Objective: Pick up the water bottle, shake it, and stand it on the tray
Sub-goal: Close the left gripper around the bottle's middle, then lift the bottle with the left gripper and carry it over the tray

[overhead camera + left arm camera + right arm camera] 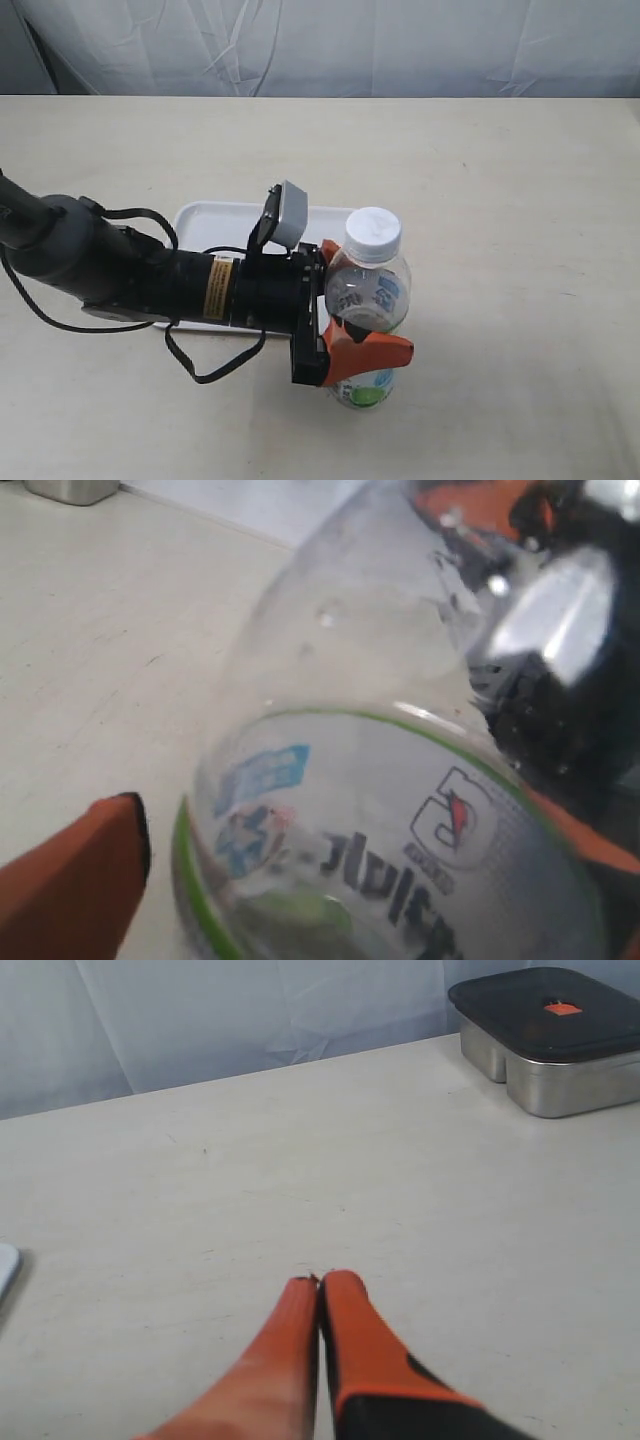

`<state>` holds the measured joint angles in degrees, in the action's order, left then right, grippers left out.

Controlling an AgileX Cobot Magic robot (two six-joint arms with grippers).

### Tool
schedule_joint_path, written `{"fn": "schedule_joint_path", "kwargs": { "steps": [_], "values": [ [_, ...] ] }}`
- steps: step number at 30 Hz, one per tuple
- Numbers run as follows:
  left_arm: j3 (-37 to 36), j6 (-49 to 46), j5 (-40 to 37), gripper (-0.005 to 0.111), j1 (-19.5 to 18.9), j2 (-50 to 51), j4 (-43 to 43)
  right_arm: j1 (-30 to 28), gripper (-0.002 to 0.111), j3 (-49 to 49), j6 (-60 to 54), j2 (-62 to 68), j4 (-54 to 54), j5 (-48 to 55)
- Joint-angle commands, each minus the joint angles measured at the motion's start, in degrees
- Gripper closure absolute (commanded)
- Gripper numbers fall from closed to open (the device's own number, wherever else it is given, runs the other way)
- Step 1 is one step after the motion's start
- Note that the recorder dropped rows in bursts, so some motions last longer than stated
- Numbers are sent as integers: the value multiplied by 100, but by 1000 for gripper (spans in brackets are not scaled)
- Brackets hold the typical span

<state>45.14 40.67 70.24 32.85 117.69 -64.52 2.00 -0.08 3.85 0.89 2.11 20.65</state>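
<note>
My left gripper (pixel 362 302) is closing on the water bottle (pixel 368 290), with one orange finger on each side of its body. The bottle's white cap (pixel 373 232) faces up toward the camera, and its green-edged label sits low on the body. It is just past the right end of the white tray (pixel 205 217), which lies under my left arm. Whether the bottle's base touches the table, I cannot tell. In the left wrist view the bottle (pixel 380 810) fills the frame between the orange fingers (pixel 70 880). My right gripper (pixel 320 1282) is shut and empty over bare table.
A steel lunch box with a dark lid (pixel 545 1035) stands at the table's far edge in the right wrist view, and its corner (pixel 70 488) shows in the left wrist view. The tray's corner (pixel 5 1260) is also visible. A white curtain (pixel 320 45) backs the table.
</note>
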Motion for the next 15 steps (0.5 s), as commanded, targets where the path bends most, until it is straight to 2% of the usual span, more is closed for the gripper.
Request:
{"fn": "schedule_joint_path", "kwargs": {
  "steps": [1, 2, 3, 4, 6, 13, 15],
  "values": [
    [-13, 89, -27, 37, 32, 29, 63, -27, 104, 8, -22, -29, -3, -36],
    [-13, 129, -27, 44, 43, 29, 63, -27, 104, 8, -22, -29, -3, -36],
    [-13, 260, -27, 61, 43, 29, 63, -27, 104, 8, -22, -29, -3, -36],
    [-13, 308, -27, 71, 43, 29, 63, -27, 104, 8, -22, -29, -3, -36],
    [-13, 450, -27, 106, 43, 29, 103, -27, 104, 8, -22, -29, -3, -36],
    [-3, 630, -27, 106, 43, -4, 391, -27, 104, 8, -22, -29, -3, -36],
    [35, 630, -27, 106, 43, -393, 831, -27, 104, 8, -22, -29, -3, -36]
  ]
}}
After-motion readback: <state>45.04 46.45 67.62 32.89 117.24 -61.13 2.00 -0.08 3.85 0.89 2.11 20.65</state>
